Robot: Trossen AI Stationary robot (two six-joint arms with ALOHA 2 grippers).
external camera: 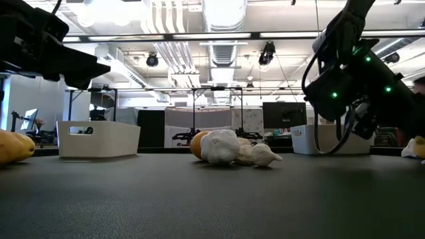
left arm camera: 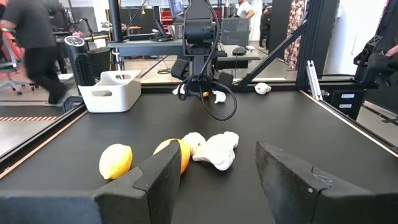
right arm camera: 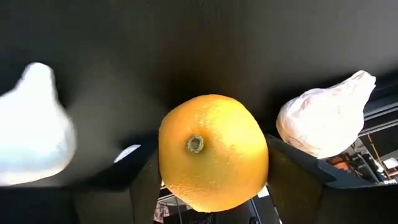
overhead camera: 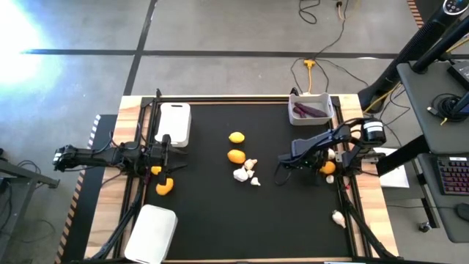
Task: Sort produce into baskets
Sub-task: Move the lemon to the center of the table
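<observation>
Presently the right gripper is clenched on an orange, held squarely between its fingers; a garlic bulb lies just beside. Left gripper stands released, facing a lemon and an orange.

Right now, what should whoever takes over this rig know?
Left gripper: open, empty, at the table's left side.
Right gripper: at an orange near the right edge.
Done: purple pieces lie in the far-right basket.
Left: mid-table lemon and orange, whitish pieces, orange fruits by the left gripper and a whitish piece at the right edge. Nothing visible in the two left baskets.
</observation>
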